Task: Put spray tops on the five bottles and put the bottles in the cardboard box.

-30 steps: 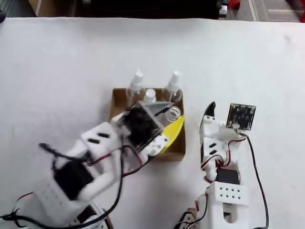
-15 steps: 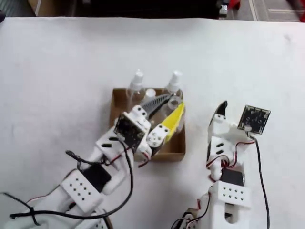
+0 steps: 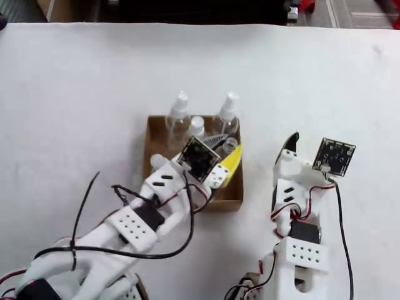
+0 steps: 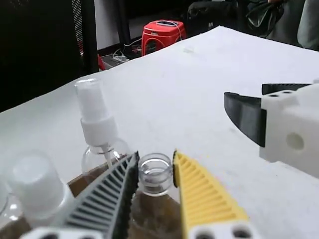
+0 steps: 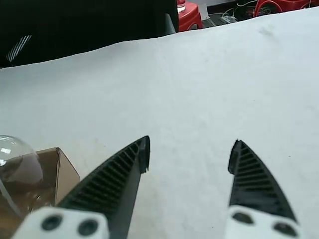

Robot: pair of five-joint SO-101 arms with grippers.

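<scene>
Over the last half second my left arm has shifted its pose above the near side of the cardboard box [image 3: 232, 199]. The fingers of my left gripper [image 4: 155, 156] were already drawn together then and have stayed so. They are clamped on the neck of the open-necked bottle [image 4: 153, 175], with the grey finger pressing one side and the yellow finger the other. My right arm has kept its place in that half second. A second ago it sat a little nearer the box.

The open-necked bottle is clear plastic with a bare round mouth and no spray top. It stands upright inside the box, towards the side nearest my right arm. Behind it in the box stand three bottles with spray tops [image 3: 180, 109]. They are also clear, with white tops. Two stand against the far wall and the third is between them, a little nearer to me.

My right gripper [image 5: 190, 144] is open, its two black fingers well apart. It sits over the bare white desk [image 3: 94, 94] just beside the box and touches nothing.
</scene>
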